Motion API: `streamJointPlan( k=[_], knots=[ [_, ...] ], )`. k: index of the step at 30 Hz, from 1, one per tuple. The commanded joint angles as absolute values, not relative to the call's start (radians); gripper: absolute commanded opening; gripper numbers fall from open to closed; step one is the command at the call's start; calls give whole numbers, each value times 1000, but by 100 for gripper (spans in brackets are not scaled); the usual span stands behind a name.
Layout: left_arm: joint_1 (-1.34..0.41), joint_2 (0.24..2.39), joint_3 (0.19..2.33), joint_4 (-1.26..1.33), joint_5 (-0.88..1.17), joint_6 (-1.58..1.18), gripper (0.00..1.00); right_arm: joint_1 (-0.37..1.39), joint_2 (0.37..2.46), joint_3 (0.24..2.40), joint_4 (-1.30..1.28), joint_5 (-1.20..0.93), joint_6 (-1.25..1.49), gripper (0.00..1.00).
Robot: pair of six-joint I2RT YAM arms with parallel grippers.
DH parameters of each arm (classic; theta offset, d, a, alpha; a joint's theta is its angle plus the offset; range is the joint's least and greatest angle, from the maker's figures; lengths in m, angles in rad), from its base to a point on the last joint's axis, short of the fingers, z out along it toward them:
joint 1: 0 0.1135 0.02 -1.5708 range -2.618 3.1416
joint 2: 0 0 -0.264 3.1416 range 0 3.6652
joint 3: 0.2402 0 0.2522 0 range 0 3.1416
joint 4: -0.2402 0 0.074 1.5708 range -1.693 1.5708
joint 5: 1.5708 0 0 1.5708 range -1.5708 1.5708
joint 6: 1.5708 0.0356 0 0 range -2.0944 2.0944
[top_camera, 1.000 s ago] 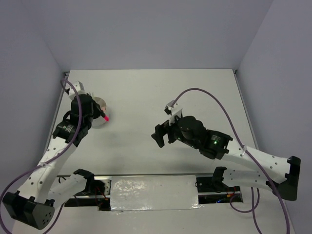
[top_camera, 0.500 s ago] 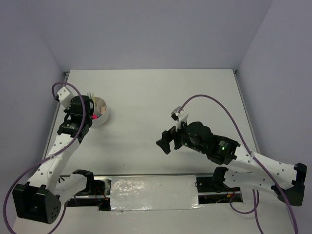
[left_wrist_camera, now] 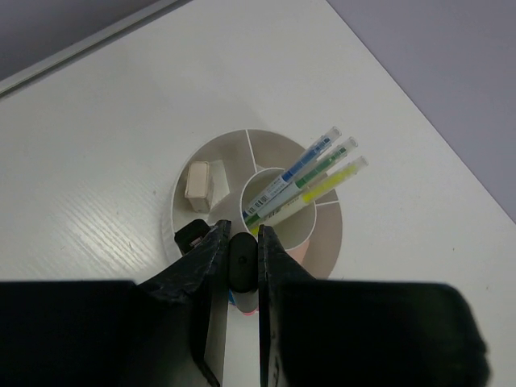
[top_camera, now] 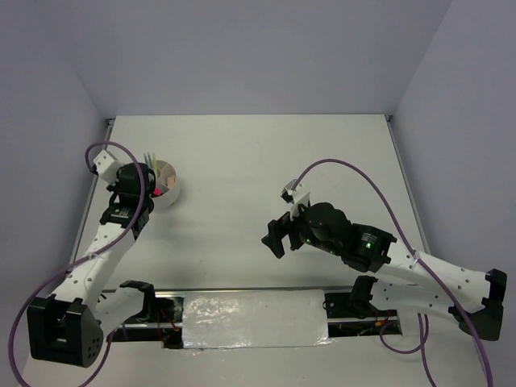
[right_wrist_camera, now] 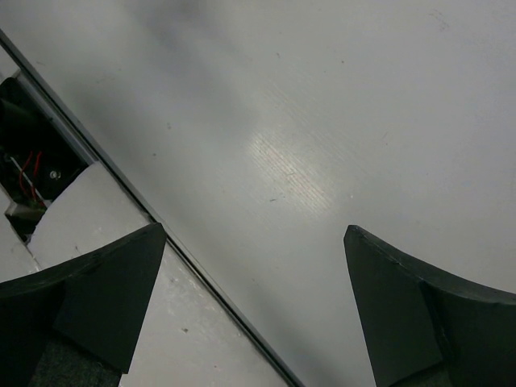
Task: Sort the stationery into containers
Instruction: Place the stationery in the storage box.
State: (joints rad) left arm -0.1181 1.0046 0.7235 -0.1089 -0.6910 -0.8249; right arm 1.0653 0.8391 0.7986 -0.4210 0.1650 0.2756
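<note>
Round low white plastic tub (left_wrist_camera: 218, 157) w/ dividers: 3 thin glossy pens (left_wrist_camera: 302, 173) lean in centre cup, tan block eraser (left_wrist_camera: 198, 185) in outer compartment. Left jaws narrow, pinching black-capped pink highlighter (left_wrist_camera: 241, 266) at tub rim. Right jaws wide, empty, well right of tub.

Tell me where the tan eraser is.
In the left wrist view, the tan eraser lies in an outer compartment of the white tub, left of the three pens.
</note>
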Motion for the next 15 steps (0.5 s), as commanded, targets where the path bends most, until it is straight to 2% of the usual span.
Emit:
streamJointPlan(
  k=[1,7,10,11,13,15],
  knots=[
    [-112,985,693,-20,-709,-871,14,1065,818,825,-433,178,259,100],
    [-112,972,643,25,-718,-885,25,1065,819,830,-442,169,255,100],
    [-112,982,647,6,-707,-894,40,1063,821,834,-446,167,255,100],
    [-112,980,647,6,-701,-897,52,1063,819,836,-448,169,255,100],
    [-112,966,635,17,-684,-899,60,1065,821,836,-445,163,255,100],
    [-112,953,624,31,-681,-893,56,1065,822,835,-442,163,255,100]
  ],
)
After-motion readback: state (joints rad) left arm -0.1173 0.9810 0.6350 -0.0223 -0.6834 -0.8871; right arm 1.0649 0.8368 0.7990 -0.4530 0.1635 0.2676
